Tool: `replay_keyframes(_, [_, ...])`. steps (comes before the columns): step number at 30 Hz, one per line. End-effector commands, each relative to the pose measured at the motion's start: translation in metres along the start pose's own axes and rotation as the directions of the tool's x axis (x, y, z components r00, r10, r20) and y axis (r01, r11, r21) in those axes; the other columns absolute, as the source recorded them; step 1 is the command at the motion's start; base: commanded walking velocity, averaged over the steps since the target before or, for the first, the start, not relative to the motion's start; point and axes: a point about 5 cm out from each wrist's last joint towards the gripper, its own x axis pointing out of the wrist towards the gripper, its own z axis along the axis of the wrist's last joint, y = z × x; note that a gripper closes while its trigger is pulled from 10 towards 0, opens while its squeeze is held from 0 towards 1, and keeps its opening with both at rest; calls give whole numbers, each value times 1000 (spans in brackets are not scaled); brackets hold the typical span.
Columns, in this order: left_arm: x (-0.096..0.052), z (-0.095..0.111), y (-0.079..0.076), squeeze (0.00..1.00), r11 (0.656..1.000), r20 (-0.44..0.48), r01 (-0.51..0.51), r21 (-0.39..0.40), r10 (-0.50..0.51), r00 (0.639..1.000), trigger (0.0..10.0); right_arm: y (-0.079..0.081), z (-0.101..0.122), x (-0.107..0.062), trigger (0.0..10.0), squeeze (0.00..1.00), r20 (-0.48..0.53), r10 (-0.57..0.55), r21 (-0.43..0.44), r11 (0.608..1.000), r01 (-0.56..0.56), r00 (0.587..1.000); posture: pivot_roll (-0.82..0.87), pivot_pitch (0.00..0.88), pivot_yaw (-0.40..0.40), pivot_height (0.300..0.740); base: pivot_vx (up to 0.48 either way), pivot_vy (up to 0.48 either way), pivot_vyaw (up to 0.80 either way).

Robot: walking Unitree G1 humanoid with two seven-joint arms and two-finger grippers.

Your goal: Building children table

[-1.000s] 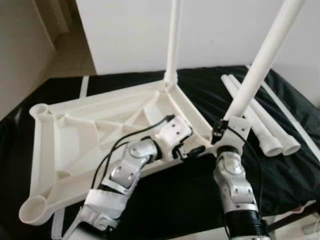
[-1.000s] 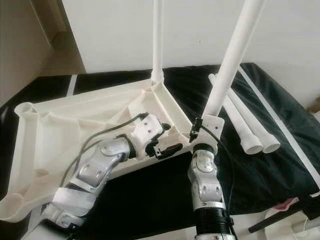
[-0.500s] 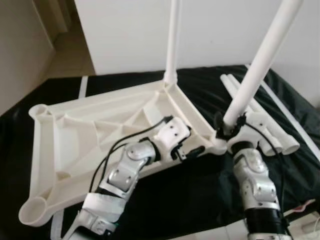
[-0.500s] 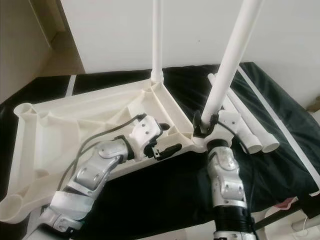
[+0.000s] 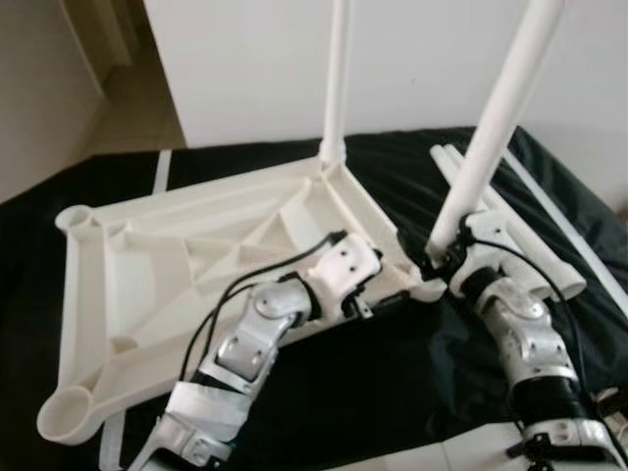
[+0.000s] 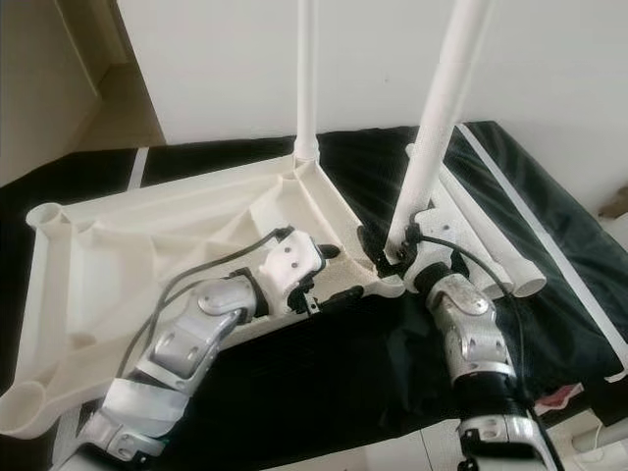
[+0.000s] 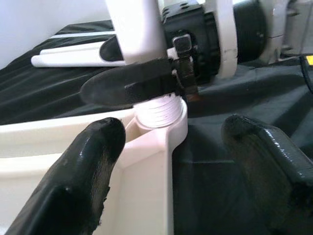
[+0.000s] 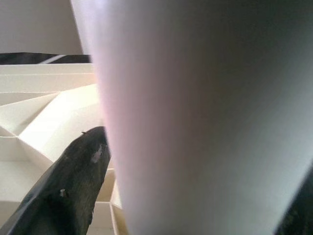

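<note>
The white table top (image 5: 186,245) lies upside down on a black cloth. One white leg (image 5: 339,78) stands upright in its far corner. At the near right corner my right gripper (image 5: 446,253) is shut on a second leg (image 5: 496,118) just above its base. That leg's threaded end (image 7: 156,105) sits in the corner socket (image 7: 168,122). My left gripper (image 7: 173,161) is open and straddles the table top's rim right beside that socket, one finger (image 7: 83,166) inside the rim and the other (image 7: 264,161) over the cloth. In the right wrist view the leg (image 8: 205,117) looms close.
Two loose white legs (image 5: 535,265) lie on the black cloth (image 5: 392,392) to the right of the held one, with a white strip (image 5: 579,245) beyond them. Empty sockets (image 5: 67,412) mark the table top's left corners. A white wall stands behind.
My right arm has swung to the right around the leg's base with the wrist turned, still holding it. The leg now stands steeper. The left gripper has barely moved.
</note>
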Motion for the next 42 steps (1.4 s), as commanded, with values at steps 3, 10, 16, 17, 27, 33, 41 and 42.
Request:
replay_keyframes(3, [5, 2, -2, 0, 999, -1, -35, 24, 35, 999, 10000, -6, 1, 10, 8314, 0, -43, 86, -55, 995, -89, 995, -22, 0, -24, 740, 0, 0, 0])
replay_keyframes(10, [7, 4, -1, 0, 999, 3, -38, 33, 38, 999, 10000, -14, -1, 11, 0, 0, -63, 102, -55, 993, -106, 993, -16, 0, -30, 740, 0, 0, 0])
replay_keyframes(16, [5, 5, 0, 0, 998, 6, -49, 32, 49, 999, 10000, -20, -13, 2, 0, 0, -96, 109, -29, 993, -112, 989, -18, 0, -31, 740, 0, 0, 0])
replay_keyframes(17, [5, 5, 0, 0, 998, 6, -49, 33, 49, 999, 10000, -20, -14, 1, 0, 0, -101, 110, -25, 993, -113, 989, -20, 0, -30, 740, 0, 0, 0])
replay_keyframes(27, [5, 4, 1, 0, 998, 7, -47, 33, 47, 999, 10000, -24, -20, -3, 10000, 0, -141, -18, 0, 1000, 18, 990, -35, 0, -29, 740, 0, 0, 0])
replay_keyframes(33, [4, 4, 7, 0, 998, 6, -61, 33, 60, 998, 10000, -26, -20, -3, 10000, 0, -154, -219, 24, 974, 226, 963, -46, 0, -33, 740, 0, 0, 0])
replay_keyframes(41, [2, 1, 12, 0, 997, 1, -78, 22, 78, 997, 10000, -8, -19, -10, 10000, 0, -145, -464, 45, 879, 475, 874, -58, 0, -30, 740, 0, 0, 0])
replay_keyframes(42, [1, 1, 14, 0, 997, 1, -82, 16, 82, 997, 10000, 2, -22, -14, 10000, 0, -152, -526, 49, 842, 538, 837, -61, 0, -29, 740, 0, 0, 0])
